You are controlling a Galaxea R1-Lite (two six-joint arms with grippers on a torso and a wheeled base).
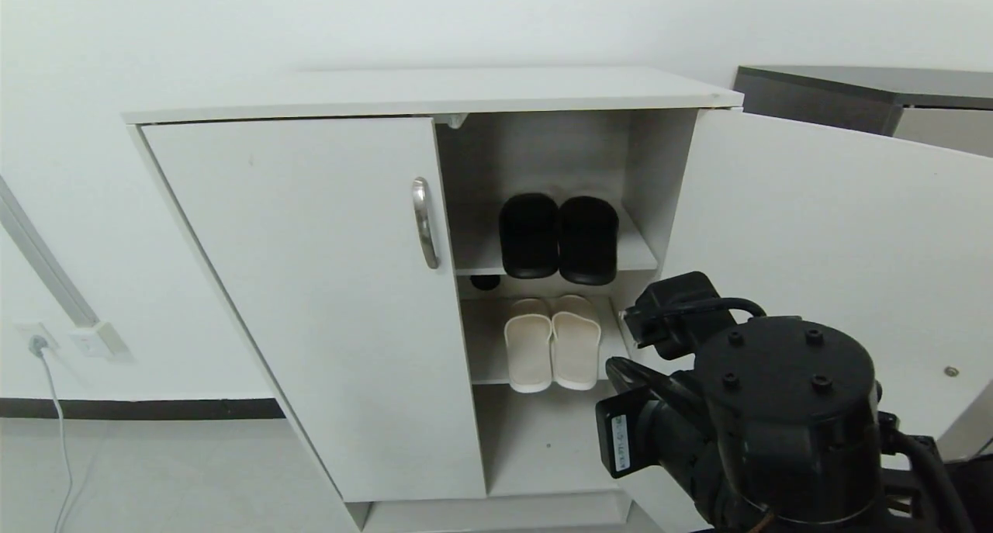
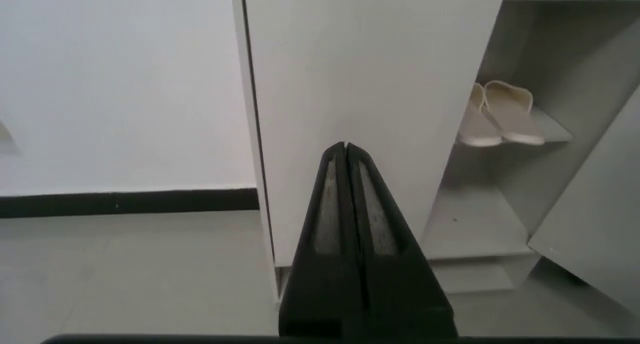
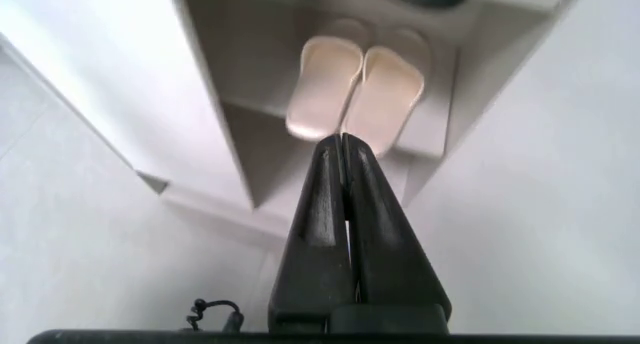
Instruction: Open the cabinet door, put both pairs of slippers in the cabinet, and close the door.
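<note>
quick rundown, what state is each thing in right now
right cabinet door, swung open
left cabinet door, shut
black slippers, side by side on the upper shelf
cream slippers, side by side on the middle shelf
left gripper, shut, empty
right gripper, shut, empty

White cabinet (image 1: 465, 89), standing upright, with right door (image 1: 822, 238) swung wide open and left door (image 1: 310, 300) shut. Pair of black slippers (image 1: 558, 237) side by side on upper shelf (image 1: 638, 257). Pair of cream slippers (image 1: 552, 345) side by side on middle shelf (image 1: 485, 362), directly below.
</note>
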